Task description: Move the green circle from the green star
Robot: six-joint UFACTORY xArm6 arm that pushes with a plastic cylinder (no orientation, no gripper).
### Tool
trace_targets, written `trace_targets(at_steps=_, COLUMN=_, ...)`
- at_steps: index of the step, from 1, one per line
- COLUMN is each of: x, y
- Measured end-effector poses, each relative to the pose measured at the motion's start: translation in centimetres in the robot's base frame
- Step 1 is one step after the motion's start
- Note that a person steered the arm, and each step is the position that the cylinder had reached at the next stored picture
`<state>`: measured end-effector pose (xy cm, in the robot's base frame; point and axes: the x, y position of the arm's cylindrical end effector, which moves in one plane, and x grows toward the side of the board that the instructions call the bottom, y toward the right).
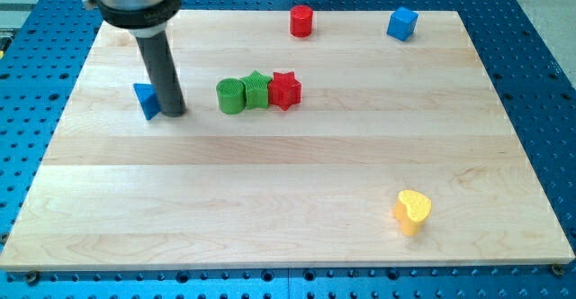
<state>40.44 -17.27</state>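
The green circle (230, 96) stands left of centre on the wooden board (297, 200). It touches the green star (257, 90) on its right side. A red star (284, 90) touches the green star's right side, so the three form a row. My tip (175, 113) rests on the board to the left of the green circle, with a gap between them. A blue block (146, 100), shape unclear, sits right against the rod's left side.
A red cylinder (301, 21) stands near the view's top centre. A blue cube (402, 23) is at the top right. A yellow heart (412, 212) lies at the bottom right. Blue perforated table surrounds the board.
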Motion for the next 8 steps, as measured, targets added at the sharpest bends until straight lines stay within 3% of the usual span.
trace_targets(at_steps=1, x=1.2, y=-4.9)
trace_targets(at_steps=2, x=1.0, y=-0.2)
trace_targets(at_steps=3, x=-2.2, y=6.4)
trace_targets(at_steps=4, x=1.4, y=14.6)
trace_targets(at_steps=5, x=3.2, y=14.0)
trace_targets(at_steps=6, x=6.5, y=9.4)
trace_targets(at_steps=8, x=6.9, y=25.5)
